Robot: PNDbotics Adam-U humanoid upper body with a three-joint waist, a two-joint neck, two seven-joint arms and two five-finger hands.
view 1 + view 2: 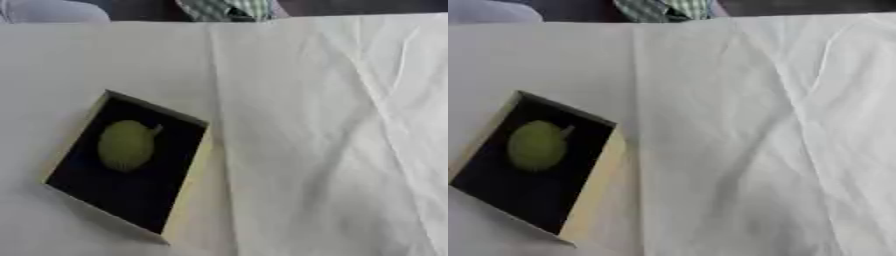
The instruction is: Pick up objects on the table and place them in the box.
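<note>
Left eye view: box (188,187) set askew at left of table (332,150), dark inside, pale walls. Green fruit (125,145) with short stem already lodged in box's upper half. No hand shown, so finger state cannot be told. No loose object seen on white cloth (306,90).

Right eye view: same layout, box nearer left edge. Judged: step near done; table to be scanned for leftovers before next reach, with approach kept clear of box wall.
</note>
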